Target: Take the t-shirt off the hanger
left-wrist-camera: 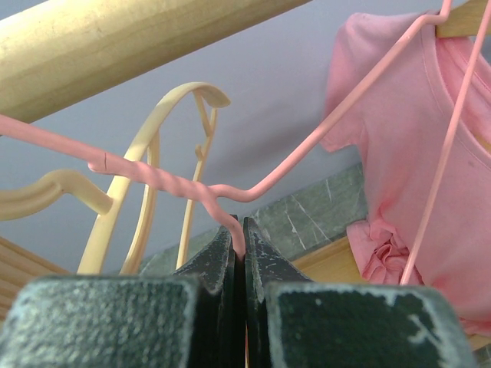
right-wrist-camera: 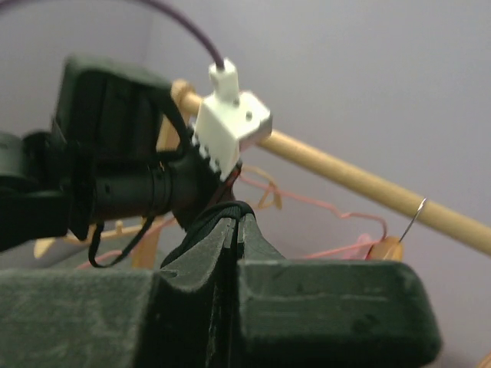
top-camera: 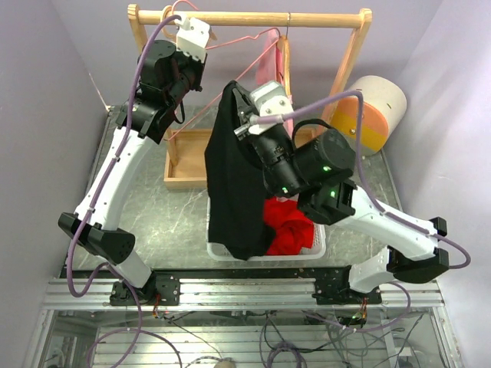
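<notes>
Right gripper (right-wrist-camera: 236,222) is pinched shut on the black t-shirt (top-camera: 230,176) dangling mid-frame over the white basket (top-camera: 316,250), left gripper (left-wrist-camera: 239,230) clamps the bare-looking pink hanger (left-wrist-camera: 153,175) upper left, so I'd say only the drop-off's left.

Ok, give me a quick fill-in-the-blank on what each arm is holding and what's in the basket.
1. The left fingers are shut on a ____ wire hanger.
2. The right fingers grip a ____ t-shirt.
3. The white basket under it holds a ____ garment.
Missing words: pink; black; red.
</notes>
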### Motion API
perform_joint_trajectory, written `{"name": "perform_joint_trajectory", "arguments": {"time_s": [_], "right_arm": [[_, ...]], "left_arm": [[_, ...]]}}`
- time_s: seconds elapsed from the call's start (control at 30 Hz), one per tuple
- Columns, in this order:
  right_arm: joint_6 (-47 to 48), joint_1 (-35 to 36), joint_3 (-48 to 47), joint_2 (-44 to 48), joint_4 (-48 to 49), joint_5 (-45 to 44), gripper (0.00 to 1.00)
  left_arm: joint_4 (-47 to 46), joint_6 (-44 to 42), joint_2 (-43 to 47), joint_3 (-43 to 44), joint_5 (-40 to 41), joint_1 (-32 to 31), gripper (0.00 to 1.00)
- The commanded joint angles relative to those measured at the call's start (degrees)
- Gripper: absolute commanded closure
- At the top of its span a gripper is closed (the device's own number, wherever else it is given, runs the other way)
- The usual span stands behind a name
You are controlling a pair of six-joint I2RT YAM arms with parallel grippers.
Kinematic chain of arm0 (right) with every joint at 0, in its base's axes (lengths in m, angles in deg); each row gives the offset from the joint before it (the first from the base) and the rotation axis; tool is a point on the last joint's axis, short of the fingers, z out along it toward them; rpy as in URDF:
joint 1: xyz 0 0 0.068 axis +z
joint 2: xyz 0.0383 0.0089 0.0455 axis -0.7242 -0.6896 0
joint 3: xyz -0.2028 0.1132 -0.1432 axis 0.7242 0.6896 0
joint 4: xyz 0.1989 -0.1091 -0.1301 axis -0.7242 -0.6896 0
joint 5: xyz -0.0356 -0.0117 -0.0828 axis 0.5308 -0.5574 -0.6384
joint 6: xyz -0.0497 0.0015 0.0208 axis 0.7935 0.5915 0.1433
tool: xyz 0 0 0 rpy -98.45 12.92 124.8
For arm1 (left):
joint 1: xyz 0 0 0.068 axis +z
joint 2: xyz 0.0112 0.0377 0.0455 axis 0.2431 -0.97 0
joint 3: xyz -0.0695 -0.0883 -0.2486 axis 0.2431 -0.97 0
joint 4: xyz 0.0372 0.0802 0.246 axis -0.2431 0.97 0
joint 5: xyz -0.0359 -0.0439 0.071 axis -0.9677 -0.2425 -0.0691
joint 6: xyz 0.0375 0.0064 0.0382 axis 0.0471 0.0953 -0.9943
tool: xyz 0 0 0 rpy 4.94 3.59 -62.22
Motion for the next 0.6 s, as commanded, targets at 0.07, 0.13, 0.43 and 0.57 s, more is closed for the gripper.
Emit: {"name": "perform_joint_trajectory", "arguments": {"time_s": [0.07, 0.13, 0.43, 0.57], "right_arm": [[-20.3, -7.9, 3.8, 1.1, -7.9, 8.4, 1.0], [-23.2, -8.9, 7.5, 2.7, -7.5, 9.5, 1.0], [-39.4, -8.9, 28.4, 18.0, -8.4, 10.6, 1.0], [-44.7, -8.9, 33.7, 22.1, -13.7, 10.3, 1.0]], "left_arm": [[-0.8, 0.5, -0.5, 1.9, -1.4, 0.2, 0.93], [-0.6, 0.5, -0.3, 1.6, -1.5, 0.2, 0.93], [2.9, -0.1, -1.2, 4.1, -1.7, 0.2, 0.93], [4.2, -0.1, -1.6, 5.3, -2.5, 0.2, 0.93]]}}
